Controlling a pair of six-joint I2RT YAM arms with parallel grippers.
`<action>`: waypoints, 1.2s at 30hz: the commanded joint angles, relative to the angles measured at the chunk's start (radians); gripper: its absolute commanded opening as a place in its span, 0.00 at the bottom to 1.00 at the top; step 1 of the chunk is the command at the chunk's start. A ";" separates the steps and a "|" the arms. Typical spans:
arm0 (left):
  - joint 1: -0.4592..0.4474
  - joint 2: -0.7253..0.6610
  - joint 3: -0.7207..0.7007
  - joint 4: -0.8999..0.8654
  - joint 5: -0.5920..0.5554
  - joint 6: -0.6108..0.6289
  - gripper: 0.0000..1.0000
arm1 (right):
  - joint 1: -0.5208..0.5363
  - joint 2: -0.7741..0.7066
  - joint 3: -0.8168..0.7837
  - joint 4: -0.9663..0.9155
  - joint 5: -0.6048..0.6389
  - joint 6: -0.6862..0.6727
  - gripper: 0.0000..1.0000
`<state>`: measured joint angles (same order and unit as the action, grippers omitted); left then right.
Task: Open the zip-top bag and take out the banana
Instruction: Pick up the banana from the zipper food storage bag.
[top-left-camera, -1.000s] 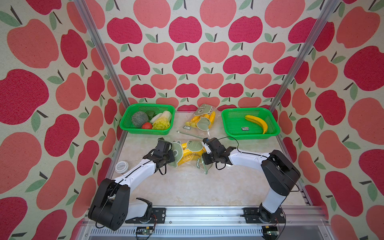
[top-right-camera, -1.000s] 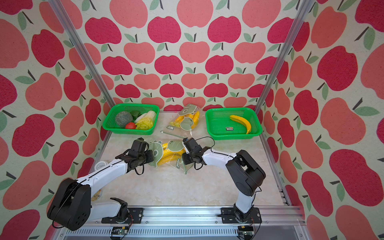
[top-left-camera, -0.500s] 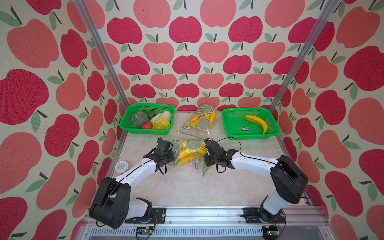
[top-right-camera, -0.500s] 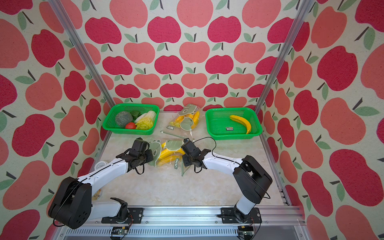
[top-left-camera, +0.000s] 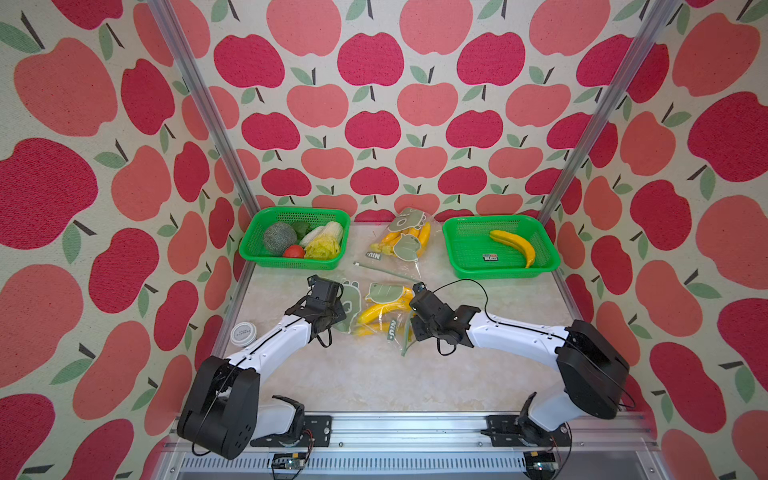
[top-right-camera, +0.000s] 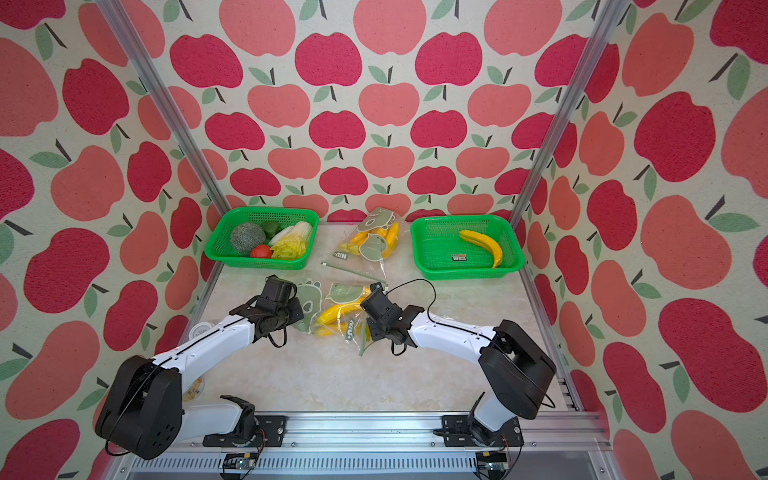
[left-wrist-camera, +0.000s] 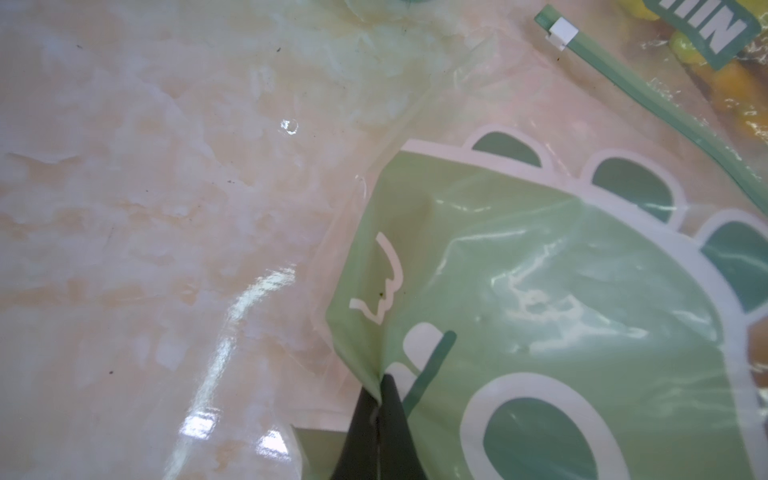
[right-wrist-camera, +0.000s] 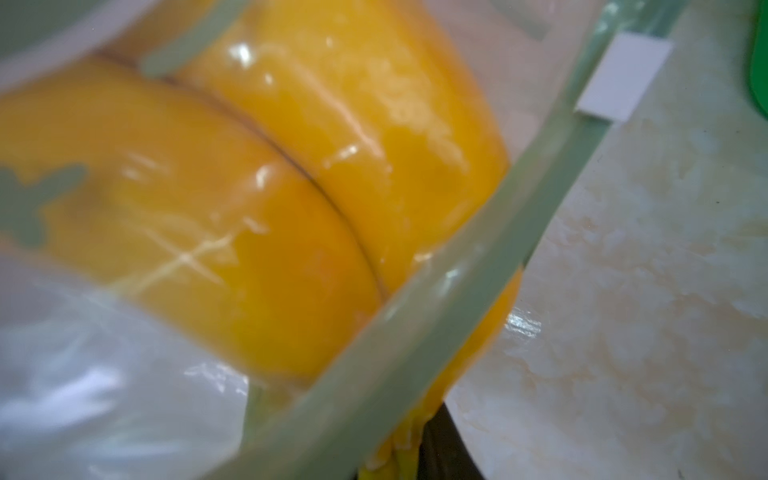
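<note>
Left claw (left-wrist-camera: 379, 401) pinches zip-top bag (left-wrist-camera: 540, 311) at its 9 o'clock edge; right claw (right-wrist-camera: 401, 459) nips banana (right-wrist-camera: 395, 124) tip at 3 o'clock.

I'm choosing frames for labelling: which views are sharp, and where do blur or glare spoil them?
Both top views: sharp and evenly lit, no hard shadows. Left wrist view: in focus, but bright glare patches on the table and a sheen across the zip-top bag. Right wrist view: the bananas and the zip strip are too close, soft and smeared; the table is sharper.
</note>
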<state>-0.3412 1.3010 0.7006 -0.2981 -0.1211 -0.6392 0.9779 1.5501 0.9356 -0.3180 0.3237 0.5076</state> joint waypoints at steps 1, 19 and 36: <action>0.022 -0.023 0.017 -0.047 -0.044 -0.014 0.00 | -0.001 -0.070 -0.022 -0.029 0.067 0.039 0.13; 0.031 -0.015 0.036 -0.046 0.024 -0.005 0.00 | 0.066 -0.077 -0.040 0.136 0.090 -0.005 0.12; 0.077 -0.017 0.010 -0.076 -0.005 -0.024 0.00 | -0.019 -0.199 -0.116 -0.057 0.261 0.141 0.12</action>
<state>-0.2760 1.2827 0.7059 -0.3340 -0.1005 -0.6468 0.9890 1.3975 0.8433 -0.3260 0.5335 0.5926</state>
